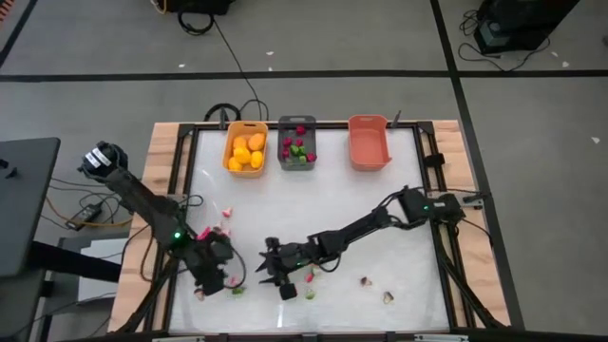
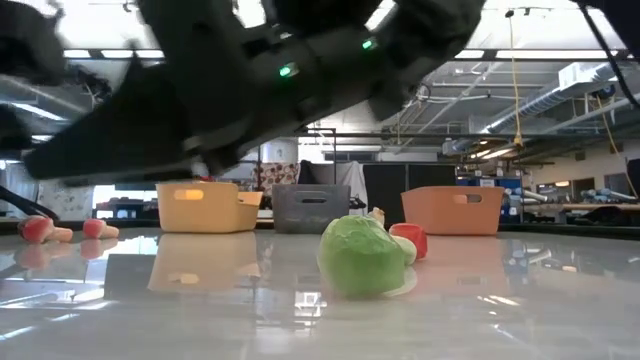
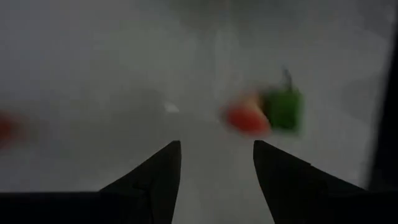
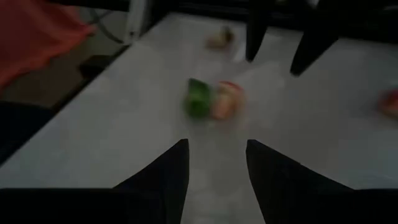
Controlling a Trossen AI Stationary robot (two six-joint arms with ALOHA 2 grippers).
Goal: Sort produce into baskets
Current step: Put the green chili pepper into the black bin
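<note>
Three baskets stand in a row at the table's far edge: yellow-orange point(image 1: 245, 149) with yellow fruits, dark grey point(image 1: 297, 142) with red and green bits, salmon point(image 1: 370, 142). Loose produce lies on the near half. A green piece point(image 4: 198, 99) and a red-pink piece point(image 4: 225, 99) lie side by side point(image 1: 236, 285) on the table. My left gripper point(image 3: 216, 144) is open just above and left of this pair point(image 1: 220, 277). My right gripper point(image 4: 216, 142) is open to the pair's right point(image 1: 268, 266), pointing at it. Nothing is between either gripper's fingers.
More pieces lie at the left point(image 1: 211, 232), point(image 1: 228, 211), at the near middle point(image 1: 310, 287) and near right point(image 1: 364, 280), point(image 1: 388, 297). In the low view a large green piece point(image 2: 360, 255) and a red one point(image 2: 410, 240) sit close to the camera. A wooden frame point(image 1: 171, 171) rims the table.
</note>
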